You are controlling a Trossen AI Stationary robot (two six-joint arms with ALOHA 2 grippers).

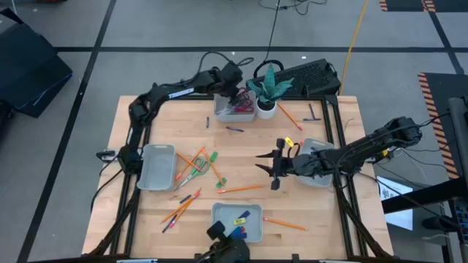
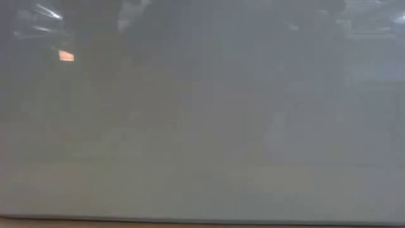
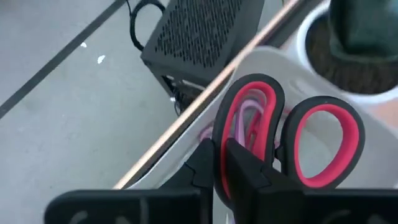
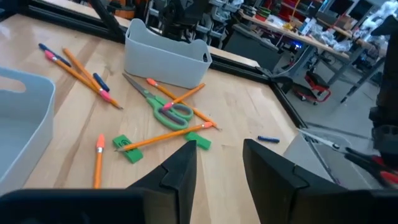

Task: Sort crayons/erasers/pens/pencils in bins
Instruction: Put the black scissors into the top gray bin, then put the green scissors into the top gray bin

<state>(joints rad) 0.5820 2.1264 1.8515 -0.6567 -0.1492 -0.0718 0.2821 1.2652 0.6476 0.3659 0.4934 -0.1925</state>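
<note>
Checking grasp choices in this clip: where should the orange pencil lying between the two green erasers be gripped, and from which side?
Grip it mid-shaft, from straight above. The pencil lies flat on the table with a green eraser at each end, so only its middle is free. The fingers should straddle it across its length. The open right hand looks nearest.

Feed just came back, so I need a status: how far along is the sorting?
Early. Done: the front bin holds a few erasers. In hand: the left hand grips red scissors at the far bin; the right hand is open and empty. Left: pencils, pens, green erasers and green scissors lie on the table.
</note>
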